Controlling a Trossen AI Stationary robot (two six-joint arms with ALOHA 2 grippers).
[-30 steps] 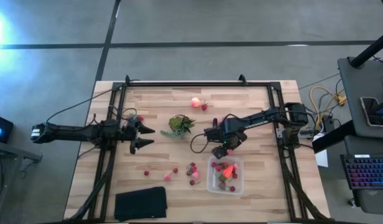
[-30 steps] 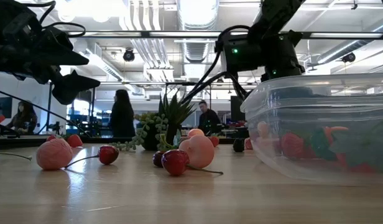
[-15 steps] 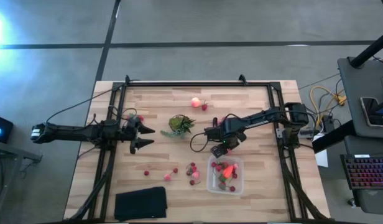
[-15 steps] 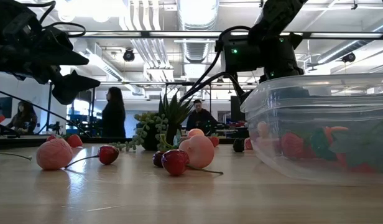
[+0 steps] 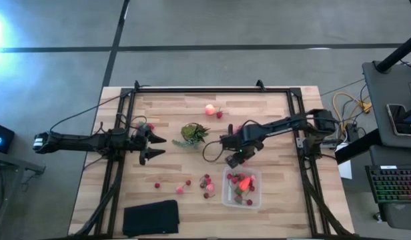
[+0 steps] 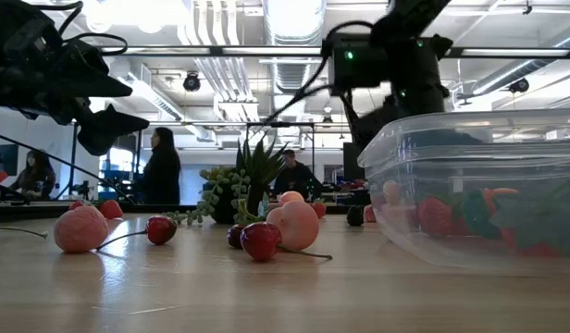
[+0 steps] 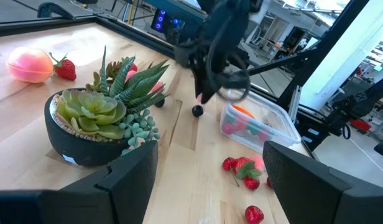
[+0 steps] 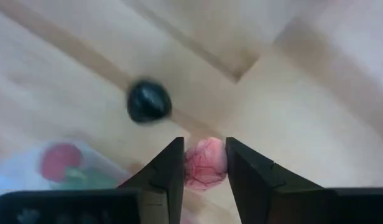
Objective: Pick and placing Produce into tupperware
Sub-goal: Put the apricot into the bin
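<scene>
The clear tupperware (image 5: 242, 189) stands at the near right of the table and holds several red and orange pieces. My right gripper (image 8: 204, 167) hangs just beyond its far edge, shut on a pink berry (image 8: 206, 163). A dark berry (image 8: 148, 101) lies on the wood below it. More red and pink berries (image 5: 207, 183) lie left of the box, and a peach-pink round piece (image 5: 210, 109) rests near the far edge. My left gripper (image 5: 155, 147) waits open at the table's left, touching nothing. My right gripper pinches the pink berry's two sides (image 8: 211, 155) between its two fingers (image 8: 171, 168). The fingers point down at it from above. The berry is lifted clear of the table, above the wood beside the tupperware's far wall.
A potted green plant (image 5: 193, 133) stands at the table's middle, between the two grippers. A flat black pad (image 5: 151, 217) lies at the near left. Loose berries (image 5: 180, 189) dot the near middle. Black frame rails (image 5: 192, 89) run along the table's edges. People show in the room beyond.
My right gripper has gone up a little above the table, next to the tupperware's far edge. The berries on the table and the tupperware have stayed where they were.
</scene>
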